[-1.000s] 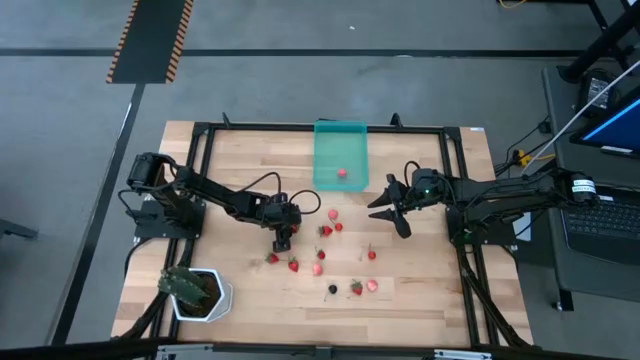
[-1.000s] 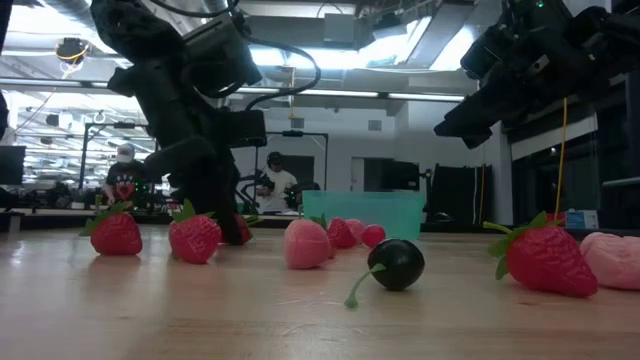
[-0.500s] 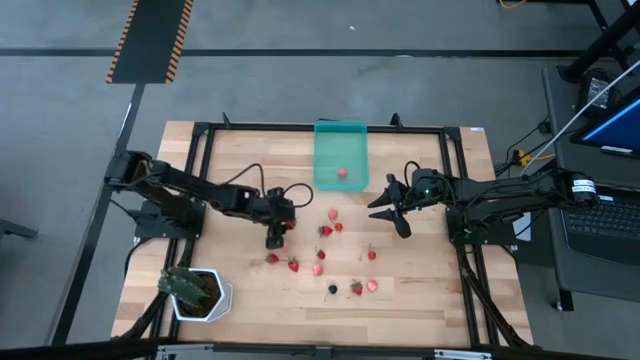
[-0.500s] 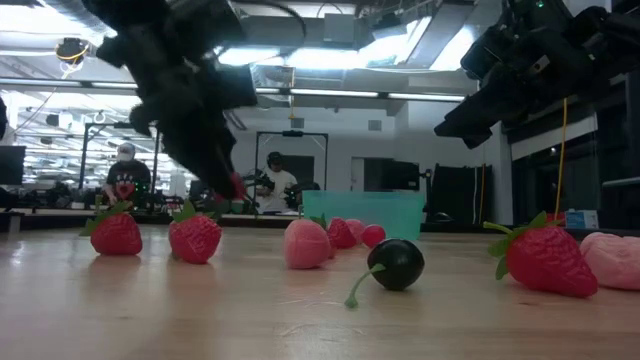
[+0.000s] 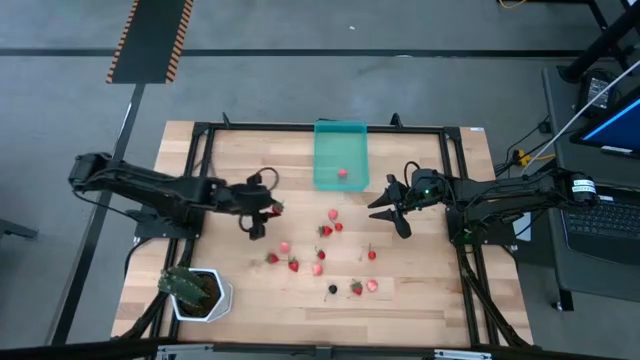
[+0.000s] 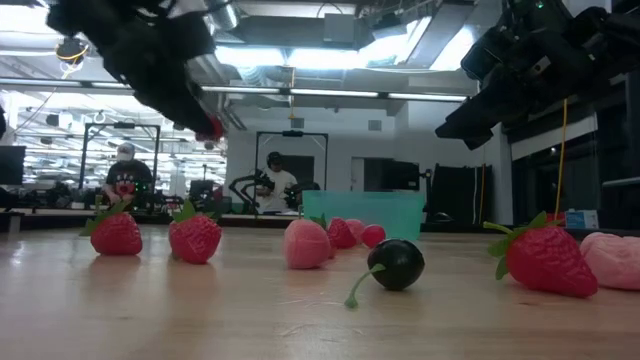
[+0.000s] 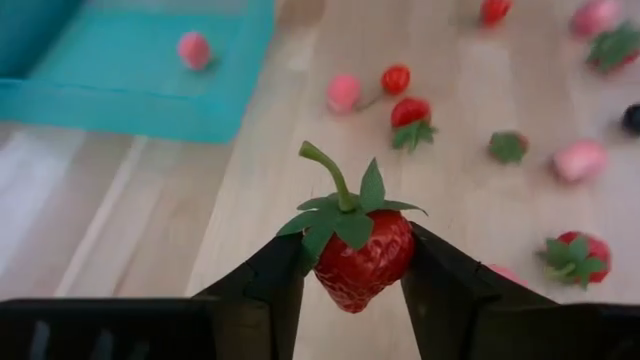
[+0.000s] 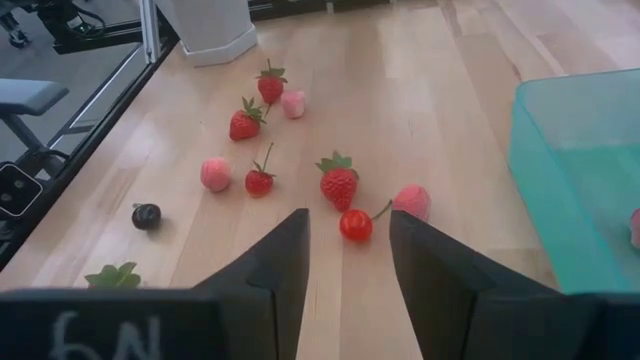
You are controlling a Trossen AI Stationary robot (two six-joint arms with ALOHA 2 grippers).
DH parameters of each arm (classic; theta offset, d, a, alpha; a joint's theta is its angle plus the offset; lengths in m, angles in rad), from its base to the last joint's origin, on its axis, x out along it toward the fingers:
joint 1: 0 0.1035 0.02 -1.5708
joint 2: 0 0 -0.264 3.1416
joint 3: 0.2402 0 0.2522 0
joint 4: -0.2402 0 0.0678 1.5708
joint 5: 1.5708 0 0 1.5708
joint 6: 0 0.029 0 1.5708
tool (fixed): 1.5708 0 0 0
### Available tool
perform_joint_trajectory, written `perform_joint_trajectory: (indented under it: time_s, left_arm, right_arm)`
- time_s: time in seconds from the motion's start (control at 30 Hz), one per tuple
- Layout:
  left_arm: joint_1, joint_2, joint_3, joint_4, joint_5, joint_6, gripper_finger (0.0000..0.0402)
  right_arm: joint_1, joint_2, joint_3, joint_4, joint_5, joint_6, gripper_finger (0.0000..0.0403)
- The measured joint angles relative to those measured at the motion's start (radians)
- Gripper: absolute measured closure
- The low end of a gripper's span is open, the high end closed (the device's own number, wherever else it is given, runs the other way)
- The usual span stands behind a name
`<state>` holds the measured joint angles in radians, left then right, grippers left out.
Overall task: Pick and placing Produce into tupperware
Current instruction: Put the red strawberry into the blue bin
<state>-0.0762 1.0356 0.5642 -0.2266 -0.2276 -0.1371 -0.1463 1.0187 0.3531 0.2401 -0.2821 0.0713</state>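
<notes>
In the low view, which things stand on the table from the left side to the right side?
Red strawberry with green top → second red strawberry → pale pink fruit → dark round berry with stem → large red strawberry with green leaves → pale pink fruit at the picture's edge.

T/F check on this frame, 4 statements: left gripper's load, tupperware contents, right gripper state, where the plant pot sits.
1. The left gripper holds a red strawberry. True.
2. The tupperware is empty. False: one pink fruit lies inside.
3. The right gripper grips a berry. False: it is open, holding nothing.
4. The white plant pot sits at the table's corner on the left arm's side. True.
</notes>
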Motion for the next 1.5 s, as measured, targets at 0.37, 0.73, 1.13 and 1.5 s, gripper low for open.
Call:
perform_joint_trajectory:
  time_s: [0.37, 0.73, 1.13, 1.5]
  left_arm:
    - [-0.032, -0.23, -0.364, 0.599, 0.063, 0.035, 0.0268]
    - [-0.031, -0.244, -0.551, 1.041, 0.326, 0.122, 0.0268]
    - [-0.031, -0.244, -0.554, 1.044, 0.176, 0.112, 0.0268]
    - [-0.031, -0.244, -0.554, 1.042, -0.189, 0.072, 0.0268]
  right_arm:
    - [0.0, 0.0, 0.0, 0.001, 0.0, -0.001, 0.026]
    - [0.0, 0.0, 0.0, 0.003, 0.0, -0.001, 0.026]
    - [0.0, 0.0, 0.0, 0.003, 0.0, 0.003, 0.026]
    - [0.0, 0.0, 0.0, 0.027, 0.0, 0.0, 0.026]
